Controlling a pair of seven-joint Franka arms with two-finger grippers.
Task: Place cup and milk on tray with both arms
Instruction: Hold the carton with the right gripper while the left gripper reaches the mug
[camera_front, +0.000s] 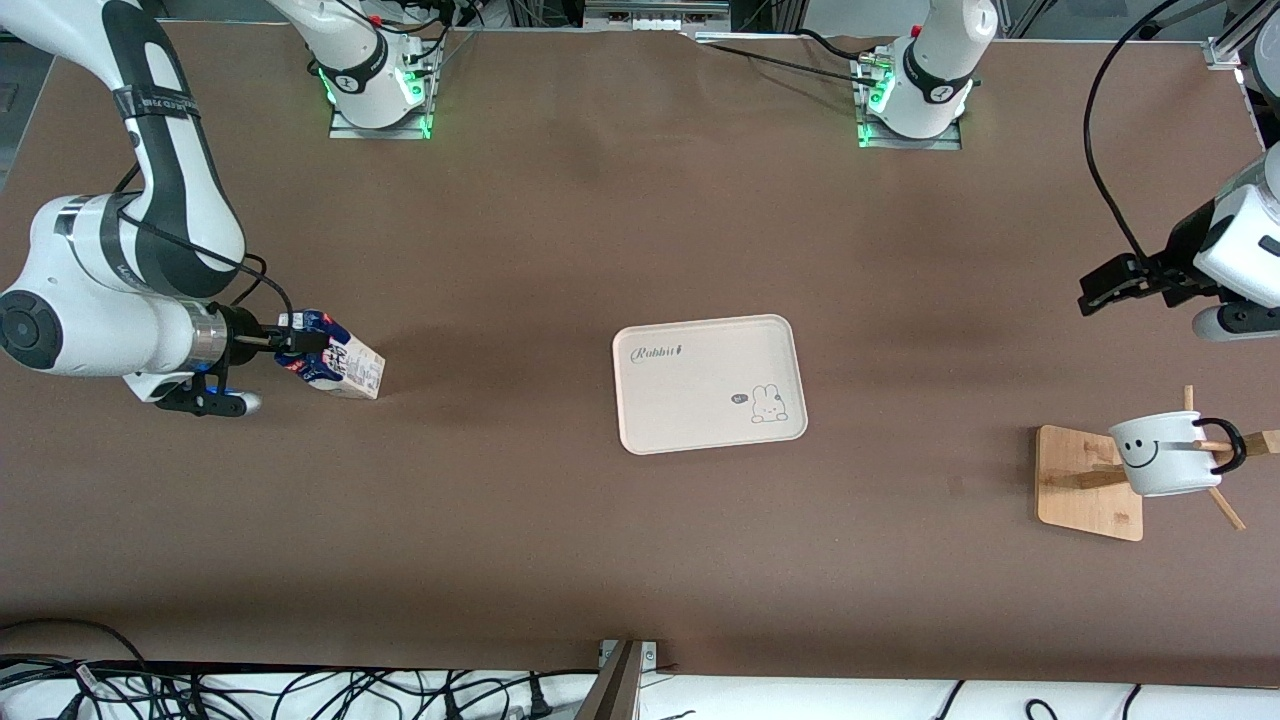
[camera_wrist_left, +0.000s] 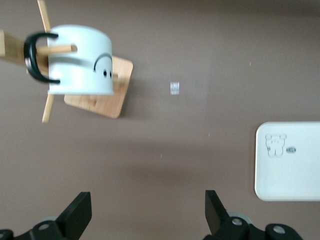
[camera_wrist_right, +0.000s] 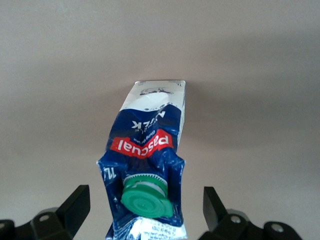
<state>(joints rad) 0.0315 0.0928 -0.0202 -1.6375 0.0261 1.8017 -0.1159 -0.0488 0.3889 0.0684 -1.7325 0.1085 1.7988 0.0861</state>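
Reaching in: right gripper (camera_front: 290, 348) fingers open astride the milk (camera_front: 340, 366), left gripper (camera_front: 1105, 288) open high up and off to the side of the cup (camera_front: 1165, 455), needing to move over and down to it next.

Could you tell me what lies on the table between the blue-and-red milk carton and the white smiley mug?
Only the cream rectangular Rabbit tray lies between the gable-top milk carton and the white smiley mug on its wooden rack; the front view shows this.
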